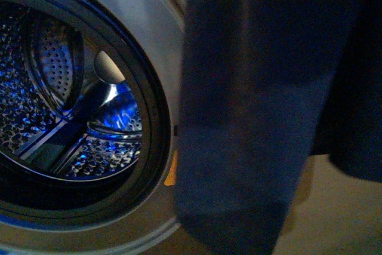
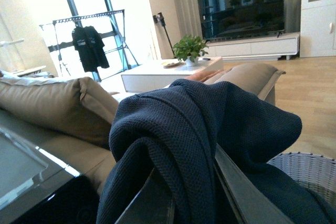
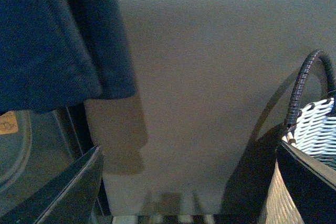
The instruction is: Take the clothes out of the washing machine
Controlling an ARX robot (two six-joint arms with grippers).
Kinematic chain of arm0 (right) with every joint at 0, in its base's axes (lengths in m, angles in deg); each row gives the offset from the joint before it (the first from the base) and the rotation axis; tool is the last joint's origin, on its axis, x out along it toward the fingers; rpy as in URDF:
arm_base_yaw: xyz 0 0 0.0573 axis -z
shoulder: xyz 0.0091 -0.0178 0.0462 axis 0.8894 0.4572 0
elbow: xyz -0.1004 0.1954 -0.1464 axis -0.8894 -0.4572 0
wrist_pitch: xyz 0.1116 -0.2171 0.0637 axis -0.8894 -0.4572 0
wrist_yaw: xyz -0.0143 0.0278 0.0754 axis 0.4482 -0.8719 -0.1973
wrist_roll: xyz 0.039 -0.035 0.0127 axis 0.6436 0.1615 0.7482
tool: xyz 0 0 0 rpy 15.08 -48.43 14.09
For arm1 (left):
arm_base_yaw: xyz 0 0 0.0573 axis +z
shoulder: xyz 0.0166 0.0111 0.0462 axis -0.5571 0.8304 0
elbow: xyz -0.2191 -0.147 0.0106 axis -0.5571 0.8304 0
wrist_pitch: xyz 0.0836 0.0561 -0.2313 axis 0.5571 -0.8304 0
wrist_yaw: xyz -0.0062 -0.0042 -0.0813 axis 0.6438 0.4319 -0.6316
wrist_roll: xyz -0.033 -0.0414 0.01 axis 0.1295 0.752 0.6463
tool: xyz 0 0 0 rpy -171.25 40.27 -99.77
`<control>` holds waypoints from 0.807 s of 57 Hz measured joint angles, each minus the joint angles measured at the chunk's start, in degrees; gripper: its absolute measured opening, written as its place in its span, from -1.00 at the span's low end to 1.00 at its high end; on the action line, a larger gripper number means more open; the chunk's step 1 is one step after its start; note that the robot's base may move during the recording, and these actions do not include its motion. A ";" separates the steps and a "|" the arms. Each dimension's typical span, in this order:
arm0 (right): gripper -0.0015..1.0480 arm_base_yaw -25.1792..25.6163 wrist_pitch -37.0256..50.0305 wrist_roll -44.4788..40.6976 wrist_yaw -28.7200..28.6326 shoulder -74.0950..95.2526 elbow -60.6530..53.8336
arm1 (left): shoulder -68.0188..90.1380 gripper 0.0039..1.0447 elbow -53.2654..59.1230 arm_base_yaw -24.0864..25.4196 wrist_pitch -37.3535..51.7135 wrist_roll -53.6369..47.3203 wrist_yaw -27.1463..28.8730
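The clothes (image 1: 256, 117), a limp dark navy garment, hang in front of the camera to the right of the washing machine (image 1: 149, 22). Its round black-rimmed opening shows the perforated steel drum (image 1: 57, 106), lit blue, with nothing in the visible part. In the left wrist view my left gripper (image 2: 191, 205) is shut on a thick fold of the clothes (image 2: 178, 129), which drape over both fingers. In the right wrist view my right gripper (image 3: 189, 182) stands open with nothing between its fingers, below the hanging hem of the clothes (image 3: 58, 40).
A woven basket (image 3: 315, 129) with a dark handle stands beside my right gripper; its rim (image 2: 310, 169) also shows in the left wrist view. A beige sofa (image 2: 47, 103) lies behind the left gripper. An orange sticker (image 1: 172, 171) marks the machine's front.
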 joint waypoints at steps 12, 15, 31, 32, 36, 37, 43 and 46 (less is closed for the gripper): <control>0.86 0.00 0.00 0.00 0.00 0.00 0.00 | 2.23 -0.78 -5.27 -5.35 -1.88 -0.22 1.51; 0.86 0.00 0.00 0.00 0.00 0.00 0.00 | 2.23 -0.78 -5.35 -5.40 -1.88 -0.22 1.51; 0.86 10.10 18.12 12.26 -27.69 5.81 -0.20 | 2.40 -0.78 -5.38 -5.29 -1.90 -0.24 2.01; 0.86 11.87 21.00 14.27 -31.71 6.75 -0.15 | 2.45 -0.78 -5.38 -5.29 -1.92 -0.24 1.90; 0.86 15.67 27.34 21.22 -40.87 8.92 -0.04 | 2.49 -0.78 -5.38 -5.33 -1.92 -0.26 1.90; 0.86 16.04 27.96 22.01 -41.90 9.20 -0.04 | 2.49 -0.78 -5.38 -5.33 -1.92 -0.26 1.90; 0.86 19.15 33.70 28.37 -48.48 13.05 0.85 | 2.49 -0.78 -5.49 -5.33 -1.92 -0.26 1.95; 0.86 20.39 37.18 30.53 -49.94 15.45 2.64 | 2.51 -0.78 -5.49 -5.33 -1.92 -0.26 1.95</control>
